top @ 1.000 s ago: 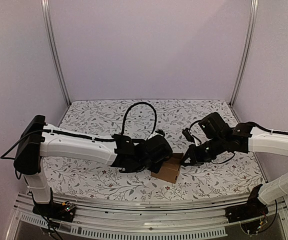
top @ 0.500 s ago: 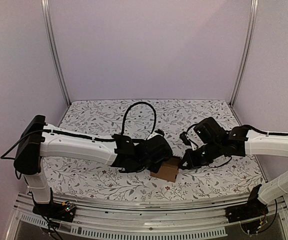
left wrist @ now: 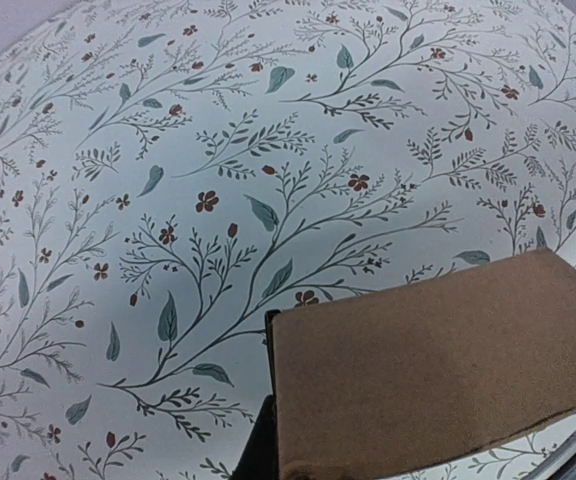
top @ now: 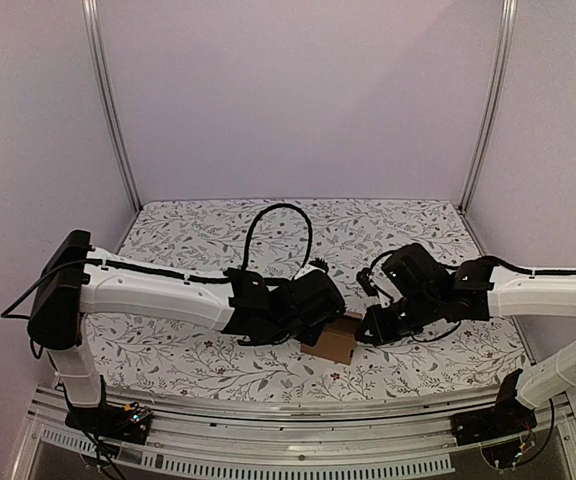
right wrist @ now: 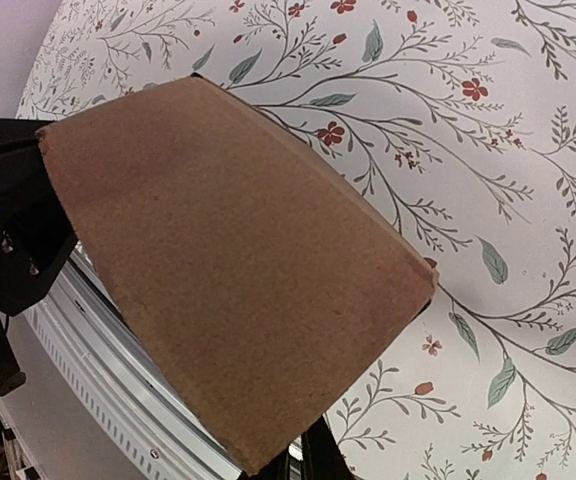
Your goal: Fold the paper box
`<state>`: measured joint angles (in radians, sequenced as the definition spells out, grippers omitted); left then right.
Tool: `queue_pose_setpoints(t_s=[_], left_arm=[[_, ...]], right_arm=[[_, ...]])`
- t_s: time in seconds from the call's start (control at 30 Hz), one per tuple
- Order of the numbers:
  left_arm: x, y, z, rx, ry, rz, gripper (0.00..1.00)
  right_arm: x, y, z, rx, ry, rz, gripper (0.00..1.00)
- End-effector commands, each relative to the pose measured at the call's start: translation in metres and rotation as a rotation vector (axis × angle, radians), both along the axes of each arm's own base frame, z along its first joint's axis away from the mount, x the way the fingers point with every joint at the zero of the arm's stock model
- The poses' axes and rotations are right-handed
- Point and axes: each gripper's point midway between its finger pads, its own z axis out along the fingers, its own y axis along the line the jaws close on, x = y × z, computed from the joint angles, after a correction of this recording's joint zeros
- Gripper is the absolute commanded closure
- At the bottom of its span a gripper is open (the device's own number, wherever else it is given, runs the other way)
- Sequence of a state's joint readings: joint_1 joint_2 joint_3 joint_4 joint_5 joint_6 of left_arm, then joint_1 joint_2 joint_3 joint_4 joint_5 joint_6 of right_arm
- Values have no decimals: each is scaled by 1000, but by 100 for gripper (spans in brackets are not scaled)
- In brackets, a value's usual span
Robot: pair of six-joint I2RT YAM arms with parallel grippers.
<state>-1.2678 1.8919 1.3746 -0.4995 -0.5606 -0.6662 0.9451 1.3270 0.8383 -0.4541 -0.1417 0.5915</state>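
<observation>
Now we flank the box [top: 334, 343] with left gripper [top: 330, 316] and right gripper [top: 368, 328], the left one's fingers closed on a thin cardboard wall, seemingly to square its walls.

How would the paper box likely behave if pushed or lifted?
Likely light: the paper box looks like thin brown cardboard. Its flat face and crisp edges in the right wrist view suggest it holds shape yet could dent under a hard squeeze. Flat-sided, it should slide on the floral cloth, not roll.
</observation>
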Motion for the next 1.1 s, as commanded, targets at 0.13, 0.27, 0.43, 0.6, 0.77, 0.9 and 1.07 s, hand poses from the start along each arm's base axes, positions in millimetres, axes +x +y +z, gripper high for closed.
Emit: queue_pose_setpoints(t_s=[0.13,0.27,0.43,0.6,0.77,0.9,1.07], left_arm=[[-29,0,-31,41,95,-63,100],[-30,0,-31,41,95,-62,100],[-28,-3,-30,40,90,-64,100],[-28,-4,-29,41,86,-64,100],[-28,-6,-29,40,86,-68,100],[-29,-6,-27,35,87,-71,94],[-30,-8,-22,23,86,-83,82]], right_arm=[[4,-8,3,-45,-48,-11,76],[3,-12,27,-25,-99,10,68],[-4,-4,65,78,-137,67,62],[1,-5,95,124,-212,56,59],[19,-3,101,91,-265,14,72],[27,7,92,90,-264,2,73],[29,20,77,98,-238,26,73]])
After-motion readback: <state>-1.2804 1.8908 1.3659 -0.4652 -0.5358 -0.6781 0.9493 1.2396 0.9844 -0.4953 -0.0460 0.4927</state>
